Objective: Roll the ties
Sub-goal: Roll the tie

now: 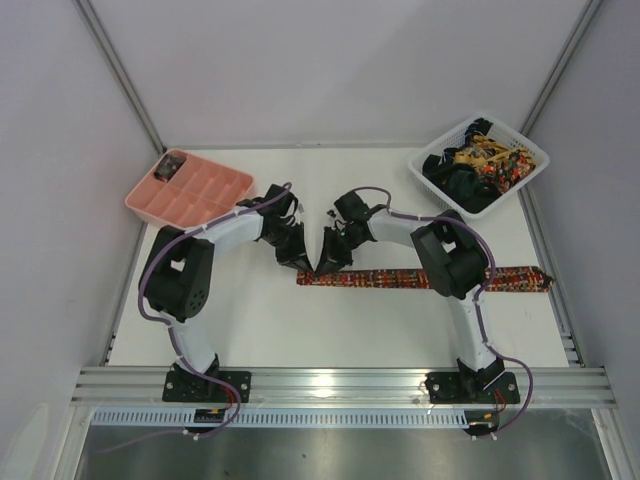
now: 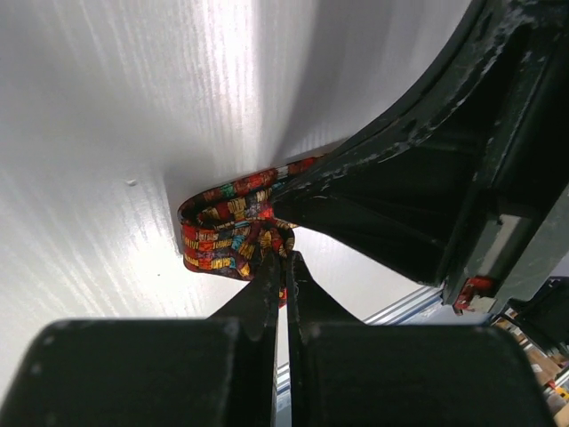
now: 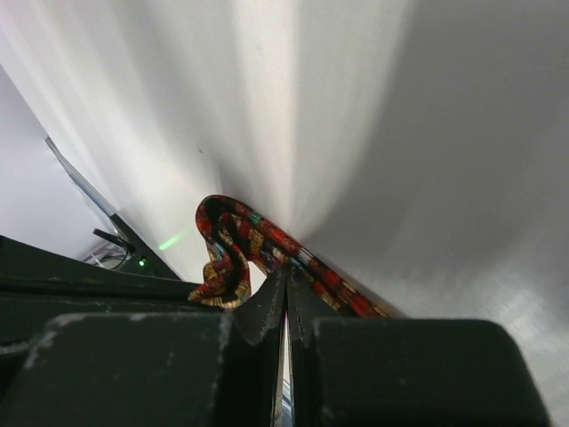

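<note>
The first turn of the roll is under way: the patterned tie [image 1: 400, 277] lies stretched across the surface [image 1: 300, 335], and its left end is curled into a small loop that the left end effector [image 1: 303, 266] and right end effector [image 1: 321, 268] both pinch, fingers closed on the fabric. The next move, as I judge it, is to turn that loop over along the strip while keeping it tight. No brand, label or writing is legible.

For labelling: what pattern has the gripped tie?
The tie: red, yellow, orange, black blocks; left wrist view.
</note>
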{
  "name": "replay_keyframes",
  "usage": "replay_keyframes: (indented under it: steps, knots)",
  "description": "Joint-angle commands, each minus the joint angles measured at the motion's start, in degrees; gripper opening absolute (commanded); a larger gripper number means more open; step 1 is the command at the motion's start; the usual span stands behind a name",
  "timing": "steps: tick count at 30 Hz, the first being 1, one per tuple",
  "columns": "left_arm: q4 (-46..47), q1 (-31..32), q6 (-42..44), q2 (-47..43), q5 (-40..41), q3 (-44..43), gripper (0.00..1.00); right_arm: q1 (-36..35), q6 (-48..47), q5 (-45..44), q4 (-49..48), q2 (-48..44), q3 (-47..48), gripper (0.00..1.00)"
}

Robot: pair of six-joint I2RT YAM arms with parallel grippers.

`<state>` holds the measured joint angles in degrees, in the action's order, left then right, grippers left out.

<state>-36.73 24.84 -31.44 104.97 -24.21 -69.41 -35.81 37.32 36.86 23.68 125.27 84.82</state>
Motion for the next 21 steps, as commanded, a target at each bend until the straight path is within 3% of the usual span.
replay_keyframes:
  steps: [1,12,16,21]
  knots:
    - [2.7,0.7,-1.5,0.7,-1.2,-0.7,0.01,2.4,0.8,-1.2,1.5,-5.9,-2.2,0.04]
    - [8.2,1.6,-2.1,1.8,-2.3,2.5,0.06,4.0,-1.7,-3.0,5.1,-7.4,-2.3,0.04]
    - [12.6,1.7,-1.7,2.1,-3.8,4.5,0.21,4.3,-1.5,-1.9,4.8,-7.0,-1.8,0.04]
    - [15.8,1.7,0.1,2.2,-4.4,6.6,0.27,4.3,-3.4,0.5,8.5,-3.3,4.9,0.04]
